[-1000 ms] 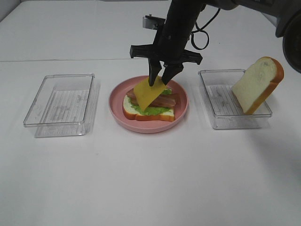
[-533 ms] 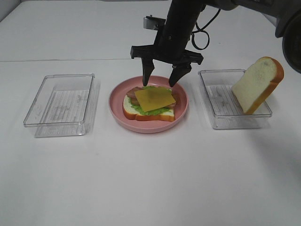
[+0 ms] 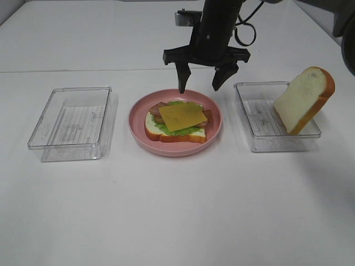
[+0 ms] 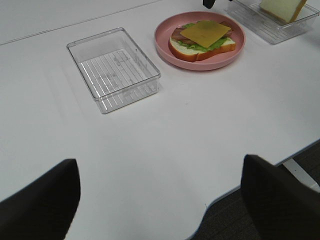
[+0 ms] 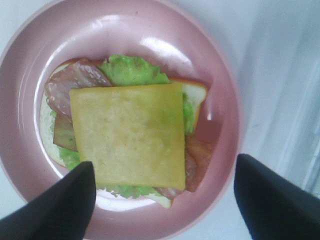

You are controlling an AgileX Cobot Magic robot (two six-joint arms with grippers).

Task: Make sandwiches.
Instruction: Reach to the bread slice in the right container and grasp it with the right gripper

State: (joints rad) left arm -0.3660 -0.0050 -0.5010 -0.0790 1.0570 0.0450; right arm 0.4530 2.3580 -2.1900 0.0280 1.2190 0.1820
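Your right gripper [image 3: 203, 86] hung spread and empty above the plate [image 3: 138, 119]; the cheese [image 3: 182, 116] lay flat on the stack. Your left gripper [image 4: 160, 200] stood spread too.

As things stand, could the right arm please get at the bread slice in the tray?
Probably yes: the right gripper is open and empty above the plate, and the bread slice leans uncovered in the neighbouring tray.
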